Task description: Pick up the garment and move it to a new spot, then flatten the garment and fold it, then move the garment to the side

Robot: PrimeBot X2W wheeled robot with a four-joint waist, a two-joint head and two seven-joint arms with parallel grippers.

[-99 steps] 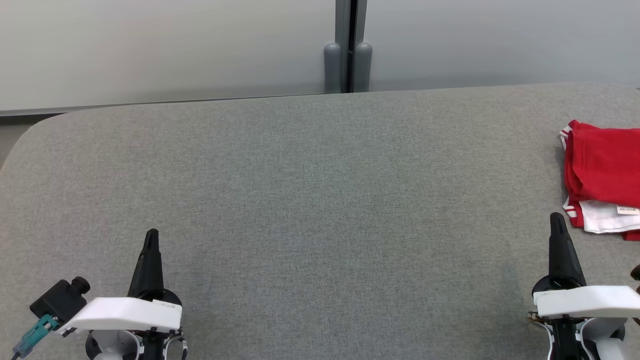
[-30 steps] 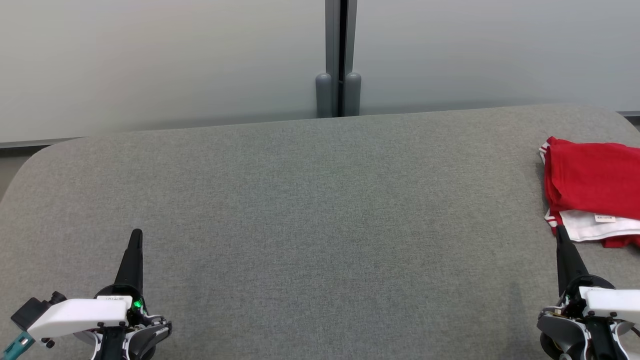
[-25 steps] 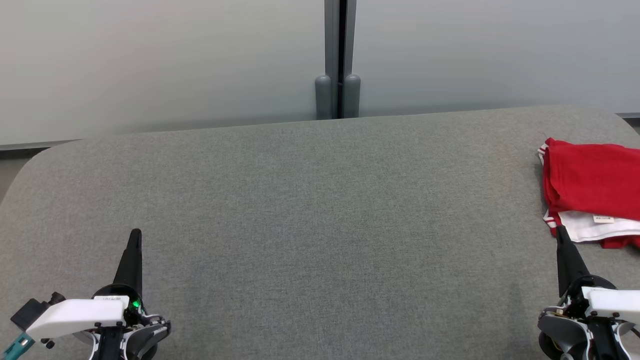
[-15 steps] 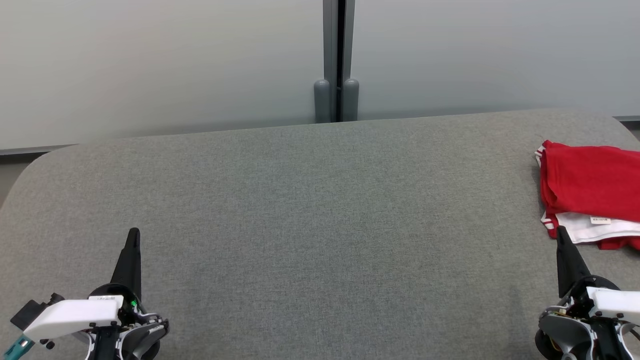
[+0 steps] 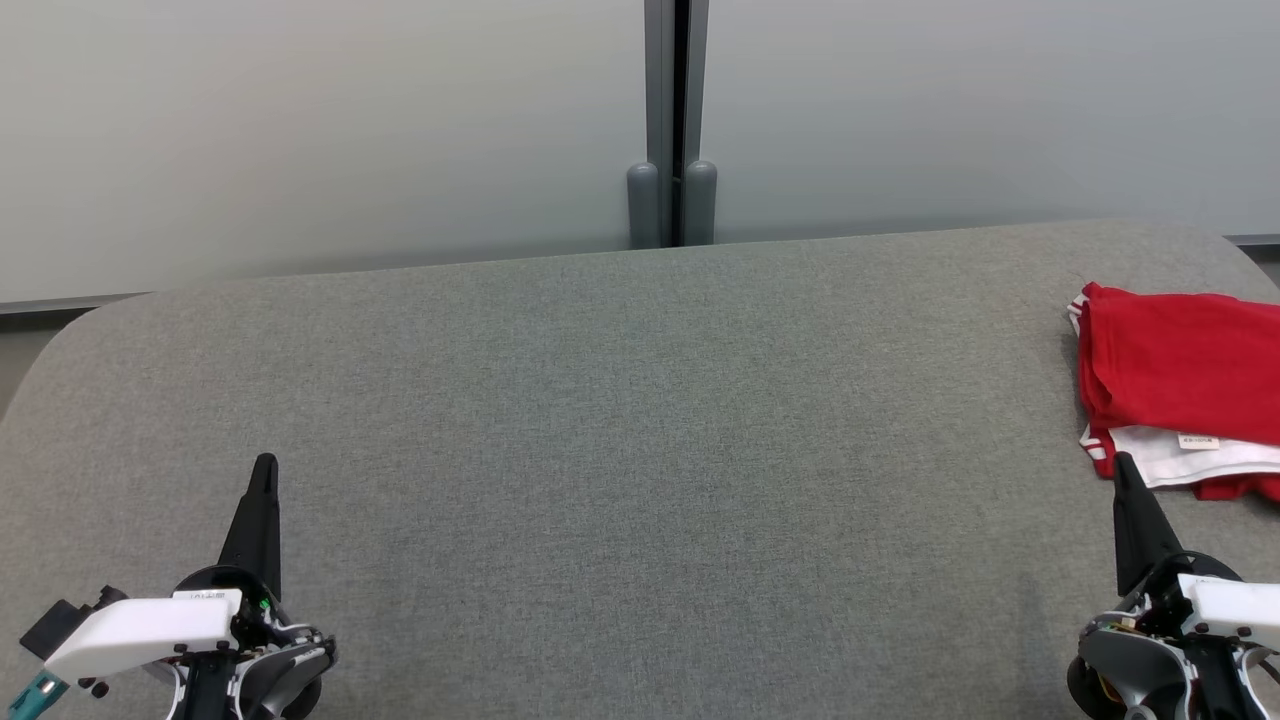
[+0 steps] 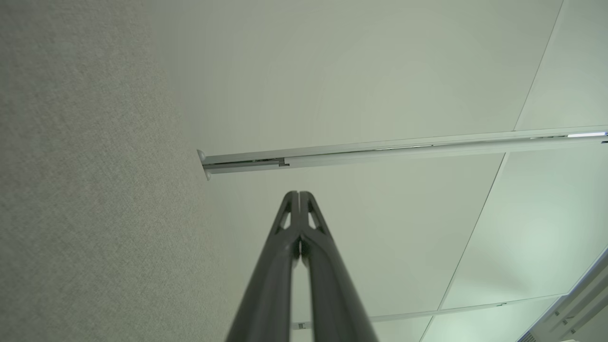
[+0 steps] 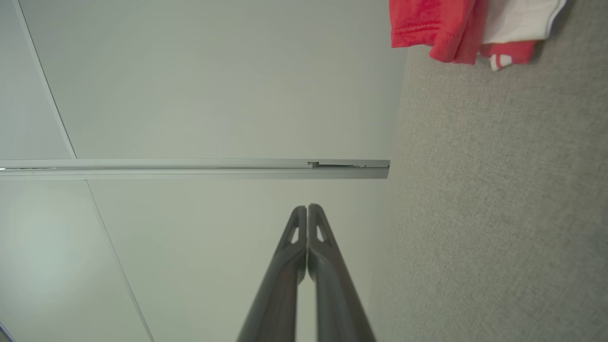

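A folded red garment [image 5: 1180, 365] with white trim and a white inner panel lies at the far right of the grey table [image 5: 620, 440], partly cut off by the view's edge; the right wrist view has the garment [image 7: 437, 28] at its top. My right gripper [image 5: 1122, 465] stands shut at the lower right, its tip just below the garment's near left corner, holding nothing. In the right wrist view the right gripper [image 7: 308, 209] has its fingers pressed together. My left gripper [image 5: 264, 468] is shut and empty at the lower left; the left gripper [image 6: 299, 194] shows closed tips.
A pale wall with a vertical grey post [image 5: 672, 120] runs behind the table's far edge. The table's corners are rounded at the left [image 5: 60, 340] and the right.
The head camera has tilted up a little, so the whole scene sits lower in the picture. Both grippers stay shut but have risen a little and swung up to point level; the garment has not moved on the table.
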